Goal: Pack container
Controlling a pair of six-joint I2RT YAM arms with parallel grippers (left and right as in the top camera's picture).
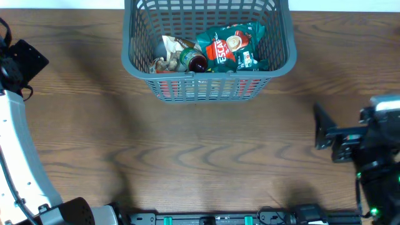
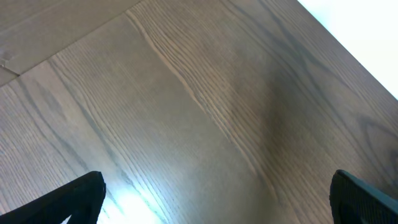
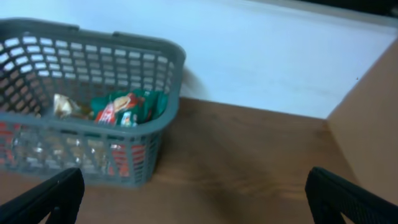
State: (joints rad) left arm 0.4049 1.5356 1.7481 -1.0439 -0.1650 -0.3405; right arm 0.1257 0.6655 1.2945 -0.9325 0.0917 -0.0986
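As the coffee packet [image 1: 232,47] is lying in the container [image 1: 206,87] at the table's [image 1: 200,156] far edge, the left gripper [image 2: 217,199] and right gripper [image 3: 199,199] are hanging aside, jaws apart and empty, apparently finished packing.

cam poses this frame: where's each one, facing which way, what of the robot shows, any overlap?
Overhead: fixed above the table, looking straight down; container at the far edge, left arm and right arm at the sides.
Left wrist: on the left arm, facing down at bare wood; open left hand, tips in the bottom corners.
Right wrist: low, facing across the table at the container; open right hand likewise.
Shared: overhead and right wrist both show the container and its green packet.
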